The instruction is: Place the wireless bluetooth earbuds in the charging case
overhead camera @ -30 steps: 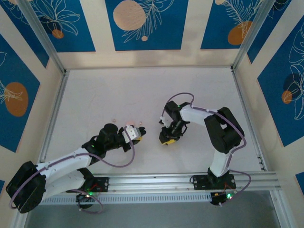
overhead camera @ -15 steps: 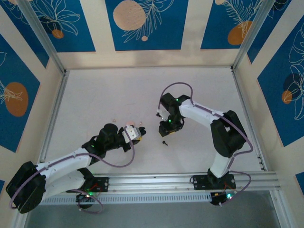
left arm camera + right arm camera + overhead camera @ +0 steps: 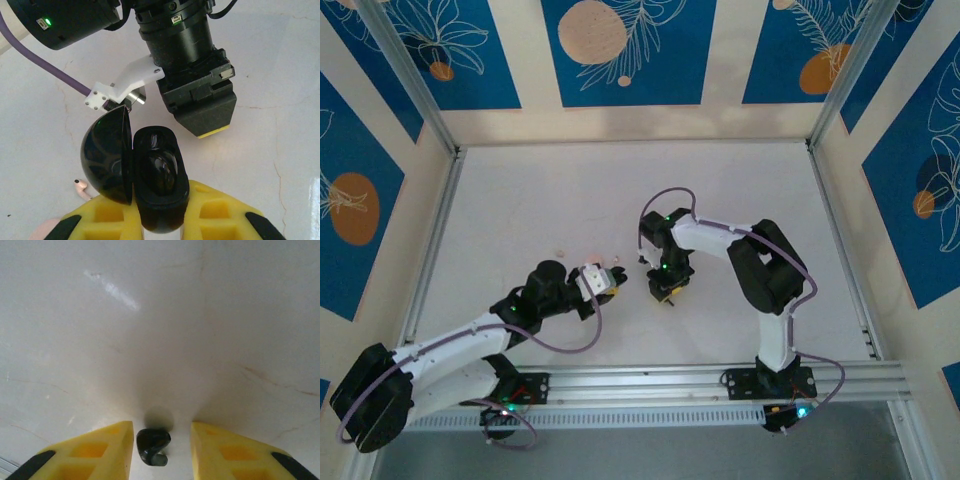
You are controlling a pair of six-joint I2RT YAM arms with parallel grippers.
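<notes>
Now the right pincer (image 3: 161,427), which half a second ago stood a little nearer the far edge, is down near the middle of the bench (image 3: 570,190), rather toward its near edge. Its yellow jaws straddle the black earbud (image 3: 151,444) with a sliver of gap on each side, released and not yet pinching. By my reading the pick-up is imminent but not made. The earbud is glossy, with a rounded body and a short stem, and lies on its side. Just to the left, the left pincer (image 3: 160,200) is clenched on the black charging case (image 3: 159,175), whose lid (image 3: 106,155) is swung open. The pale earbud (image 3: 80,186) rests on the bench beside the case, so neither bud is seated.
</notes>
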